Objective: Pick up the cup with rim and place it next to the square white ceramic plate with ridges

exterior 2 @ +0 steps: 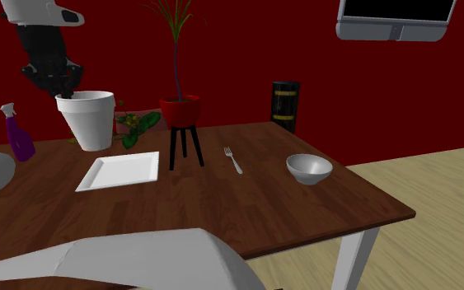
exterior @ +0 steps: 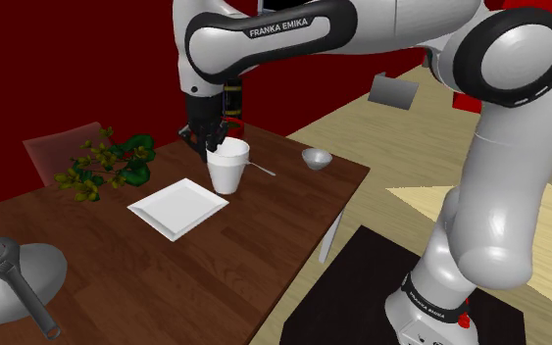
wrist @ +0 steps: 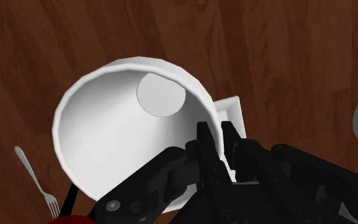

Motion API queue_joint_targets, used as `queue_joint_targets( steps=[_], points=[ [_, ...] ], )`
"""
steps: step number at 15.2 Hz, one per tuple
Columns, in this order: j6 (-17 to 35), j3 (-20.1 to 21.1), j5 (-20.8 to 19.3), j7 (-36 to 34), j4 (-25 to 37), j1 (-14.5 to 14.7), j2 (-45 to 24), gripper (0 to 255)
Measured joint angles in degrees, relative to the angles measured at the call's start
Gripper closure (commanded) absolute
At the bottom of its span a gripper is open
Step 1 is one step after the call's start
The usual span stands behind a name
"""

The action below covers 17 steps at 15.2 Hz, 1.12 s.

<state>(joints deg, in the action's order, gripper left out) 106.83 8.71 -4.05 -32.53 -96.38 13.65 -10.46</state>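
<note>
White cup (exterior: 229,167), plain, thick-rimmed. I am holding it by its wall, jaws closed down to the wall's thickness, one inside the cup and one outside (the wrist view shows this plainly). The cup is hanging a little tilted over the dark wooden table (exterior: 264,230), just beside the corner of the square white plate (exterior: 177,208) that points to the shoulder view's right. In the wrist view a corner of the plate is peeking out past the cup's edge. I am not able to tell whether the base is touching the wood.

Step in hand, as I am judging it: the placing. Pick-up done, release not yet done.

The next move is calling for:
- levelling the tilt and lowering straight until the base is sitting flat
- keeping the base off the plate's edge, so the cup lands beside it and not on it
- opening the jaws, then lifting clear without dragging the rim

The fork (exterior: 262,169) is lying near the cup on its other side, with the small bowl (exterior: 315,158) beyond, so there is little room to drift that way.
</note>
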Motion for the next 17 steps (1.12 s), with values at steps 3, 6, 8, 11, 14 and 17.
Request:
queue_joint_targets(
  steps=[3, 6, 8, 11, 14, 17],
  points=[
    [-1.72, 1.06, -1.04, -3.22, 6.69, 2.20, -5.20, 255],
    [-4.60, 1.99, -2.12, -6.45, 14.29, 4.83, -10.17, 255],
    [-5.98, 2.35, -2.70, -8.00, 18.28, 6.26, -12.93, 255],
    [-4.25, 2.37, -2.96, -8.60, 17.63, 6.60, -14.08, 255],
    [-1.98, 2.35, -3.03, -8.86, 15.36, 6.57, -14.09, 255],
    [0.27, 2.31, -3.15, -9.08, 13.40, 6.55, -14.39, 255]
  ],
)
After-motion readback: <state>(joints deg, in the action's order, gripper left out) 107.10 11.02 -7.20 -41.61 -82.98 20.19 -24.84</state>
